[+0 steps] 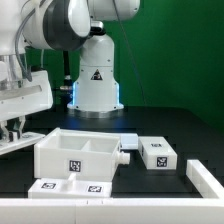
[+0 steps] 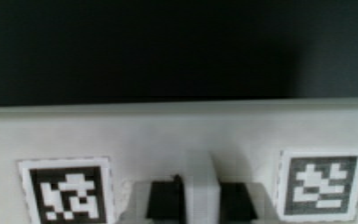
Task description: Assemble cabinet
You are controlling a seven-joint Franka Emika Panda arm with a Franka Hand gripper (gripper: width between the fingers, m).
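The cabinet's compartmented box (image 1: 80,152) stands on the black table at the front middle. One flat panel with two tags lies in front of it. A small tagged block (image 1: 157,153) lies to the box's right in the exterior view. My gripper (image 1: 14,130) is low at the exterior view's far left, over a flat white panel (image 1: 22,142). In the wrist view this white panel (image 2: 176,130) fills the lower half, with one tag (image 2: 66,190) on each side of my dark fingers (image 2: 158,198). The fingers stand close together with a white ridge between them.
The white robot base (image 1: 97,75) with a triangle mark stands behind the box. Another white piece (image 1: 206,178) lies at the exterior view's front right. A thin pale strip (image 1: 128,143) lies just behind the box's right corner.
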